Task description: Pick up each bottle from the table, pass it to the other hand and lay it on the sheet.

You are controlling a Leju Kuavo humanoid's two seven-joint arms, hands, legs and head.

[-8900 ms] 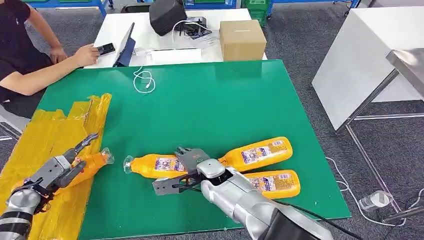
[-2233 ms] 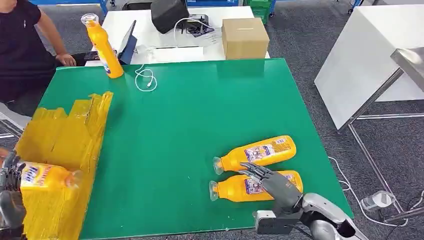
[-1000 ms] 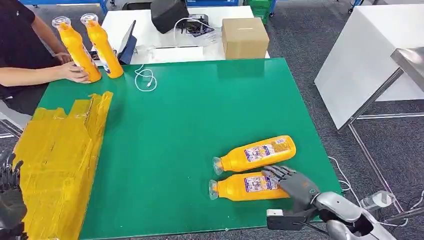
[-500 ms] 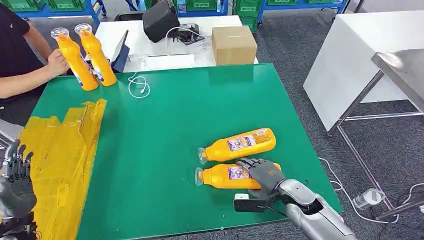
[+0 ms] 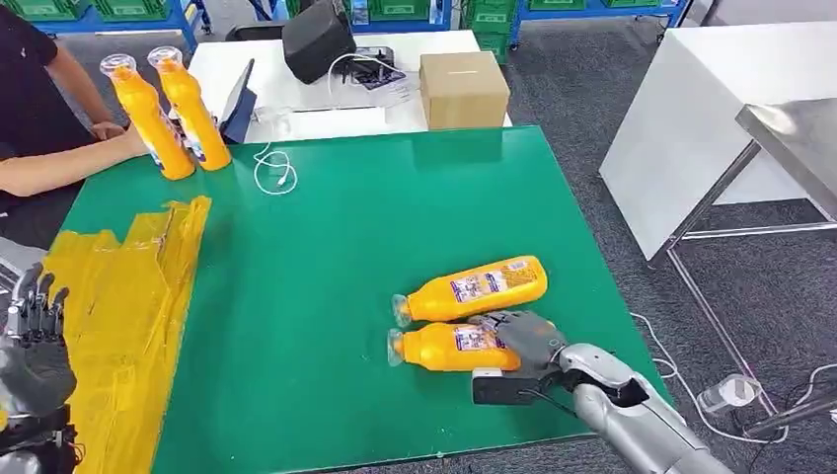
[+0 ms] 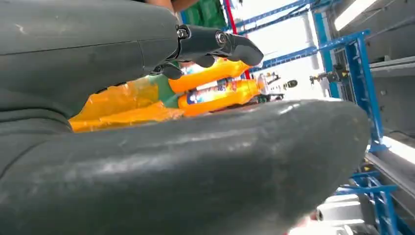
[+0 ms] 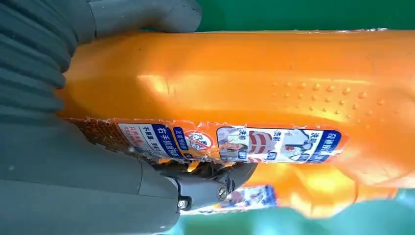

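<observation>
Orange detergent bottle [image 5: 449, 347], lying nearest on the green table [image 5: 326, 257]: my right hand [image 5: 528, 338] wraps its base (grip for handover); left hand [image 5: 35, 346] spread, waiting above yellow sheet [image 5: 128, 296].

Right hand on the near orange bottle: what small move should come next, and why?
Probably lift it a little, straight up. The right hand is wrapped around the base end of the near lying orange plastic bottle, thumb on one side and fingers on the other in the right wrist view, while the bottle rests on the green table close beside the second lying orange bottle. The left hand waits open over the yellow sheet.
</observation>
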